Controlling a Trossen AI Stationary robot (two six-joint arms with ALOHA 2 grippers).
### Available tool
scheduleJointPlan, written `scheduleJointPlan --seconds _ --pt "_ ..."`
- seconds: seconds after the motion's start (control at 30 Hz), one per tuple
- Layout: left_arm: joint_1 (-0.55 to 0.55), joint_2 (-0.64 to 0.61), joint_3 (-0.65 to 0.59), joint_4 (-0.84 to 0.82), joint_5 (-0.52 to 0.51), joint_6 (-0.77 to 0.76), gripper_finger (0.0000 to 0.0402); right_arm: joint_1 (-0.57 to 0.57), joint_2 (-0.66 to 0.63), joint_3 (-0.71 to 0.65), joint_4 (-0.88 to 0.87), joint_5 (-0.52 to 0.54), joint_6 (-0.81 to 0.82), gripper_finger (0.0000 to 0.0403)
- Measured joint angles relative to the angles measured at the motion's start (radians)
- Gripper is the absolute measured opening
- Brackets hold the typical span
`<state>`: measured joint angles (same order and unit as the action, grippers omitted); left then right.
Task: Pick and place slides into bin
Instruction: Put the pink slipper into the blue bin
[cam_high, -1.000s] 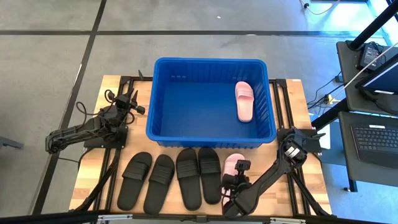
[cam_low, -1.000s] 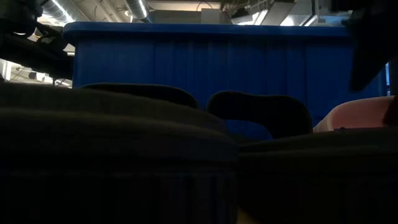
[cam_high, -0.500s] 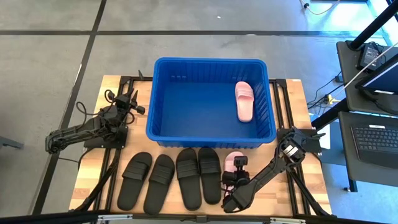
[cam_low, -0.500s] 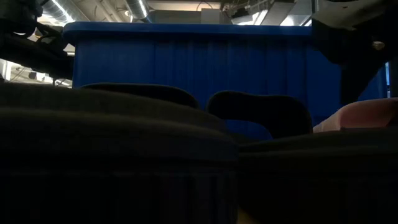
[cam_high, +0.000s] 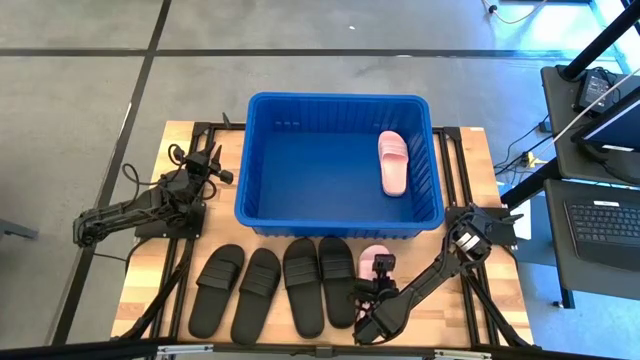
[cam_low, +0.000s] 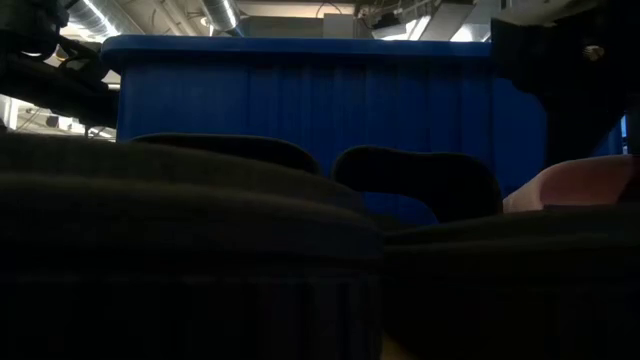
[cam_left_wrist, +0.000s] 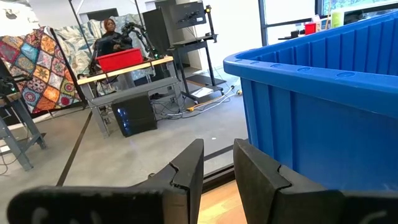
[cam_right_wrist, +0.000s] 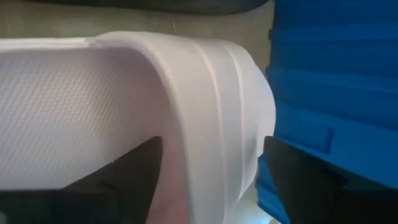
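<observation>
The blue bin (cam_high: 340, 98) stands at the table's far middle with one pale pink slide (cam_high: 392, 162) lying flat in it. A second pink slide (cam_high: 374, 254) lies on the table in front of the bin's right part. My right gripper (cam_high: 378, 274) is down over it, open. In the right wrist view one finger (cam_right_wrist: 124, 171) is inside the wide strap (cam_right_wrist: 211, 93) and the other (cam_right_wrist: 305, 180) is outside it, beside the bin wall (cam_right_wrist: 336, 74). Several black slides (cam_high: 303, 283) lie side by side to its left. My left gripper (cam_high: 213, 162) waits left of the bin, shut but for a narrow slit, and empty. My right gripper comes at the pink slide's strap (cam_right_wrist: 249, 143) from above and the table's near side, one finger under the strap's arch and one outside it. Whether the fingers touch the strap, I cannot tell. The slide lies flat on the table.
The bin wall (cam_low: 300, 90) rises just beyond the pink slide (cam_low: 580, 185). The black slides fill the table's near middle (cam_high: 257, 292). Bare wood shows at the near right (cam_high: 470, 310). Desks with a laptop (cam_high: 605, 220) stand off the table's right side.
My right gripper has gone down onto the pink slide on the table and a little toward the table's left edge. The slide has stayed where it lay.
</observation>
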<state>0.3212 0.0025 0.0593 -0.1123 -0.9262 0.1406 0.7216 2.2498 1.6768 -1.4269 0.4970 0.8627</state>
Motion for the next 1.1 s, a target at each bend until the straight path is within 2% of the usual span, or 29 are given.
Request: scheduleJointPlan --seconds 0.1,0.3,0.43,0.47,0.63,0.83,1.1 --pt "0.0 0.0 0.0 0.0 0.0 0.0 0.0082 -0.001 0.001 0.0 0.0 -0.002 0.0 0.0223" --pt "0.0 0.0 0.0 0.0 0.0 0.0 0.0082 -0.003 0.001 0.0 -0.003 -0.004 0.0 0.0102" --pt "0.0 0.0 0.0 0.0 0.0 0.0 0.0082 -0.012 0.002 0.0 -0.003 -0.073 0.0 0.0025" --pt "0.0 0.0 0.0 0.0 0.0 0.0 0.0082 -0.014 0.002 0.001 -0.002 -0.088 0.001 0.0017" --pt "0.0 0.0 0.0 0.0 0.0 0.0 0.0082 -0.019 0.002 0.017 -0.016 -0.134 0.075 0.002" --pt "0.0 0.0 0.0 0.0 0.0 0.0 0.0082 -0.023 -0.007 0.107 -0.049 -0.194 0.079 0.0012" --pt "0.0 0.0 0.0 0.0 0.0 0.0 0.0082 -0.024 -0.089 0.189 -0.06 -0.368 0.076 0.0012"
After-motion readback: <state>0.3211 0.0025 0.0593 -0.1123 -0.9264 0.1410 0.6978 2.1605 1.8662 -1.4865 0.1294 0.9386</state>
